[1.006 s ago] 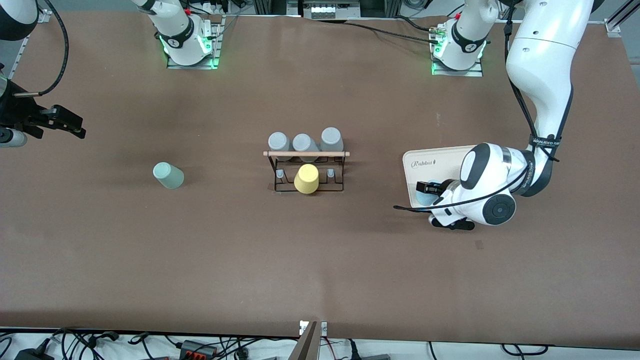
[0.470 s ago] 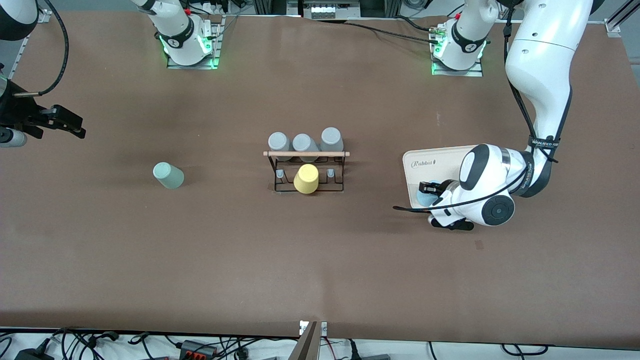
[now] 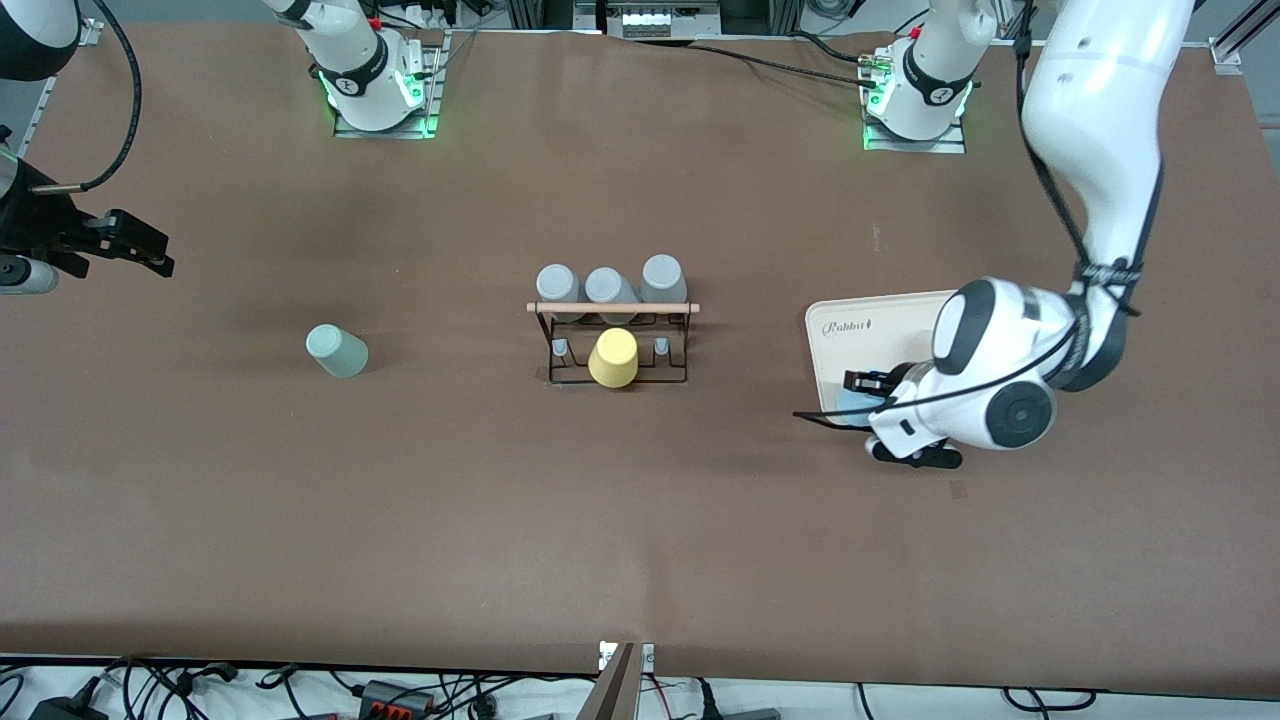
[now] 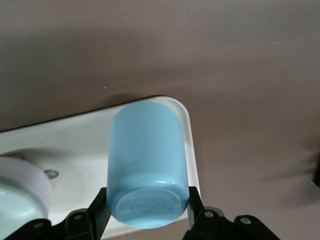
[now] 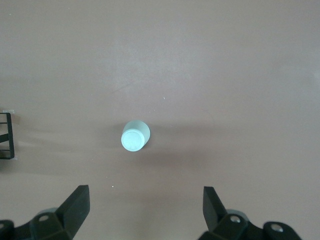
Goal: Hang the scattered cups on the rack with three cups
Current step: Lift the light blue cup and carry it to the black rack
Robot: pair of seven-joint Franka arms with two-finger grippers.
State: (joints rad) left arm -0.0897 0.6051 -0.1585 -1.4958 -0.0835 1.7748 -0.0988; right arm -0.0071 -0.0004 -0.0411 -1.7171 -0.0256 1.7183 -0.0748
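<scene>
Left pincer (image 3: 858, 392) clamps light blue plain tumbler (image 4: 148, 165) by its base end, over the corner of the white rectangular tray (image 3: 868, 330) nearest the front camera. Yellow cup (image 3: 613, 358) sits inverted on the black wire rack w/ wooden dowel bar (image 3: 612, 308) mid-table; three grey cups (image 3: 606, 284) hang just farther. Pale mint green tumbler (image 3: 337, 351) stands on brown table (image 3: 640, 520) toward right arm's end. Right pincer (image 5: 145, 207), fingers wide apart, waits above it.

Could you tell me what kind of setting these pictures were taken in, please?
Probably a robotics lab bench, not a kitchen: two white robot arms bolted to metal base plates, a plain brown table cover, and loose cables and power strips along the table's edge.
</scene>
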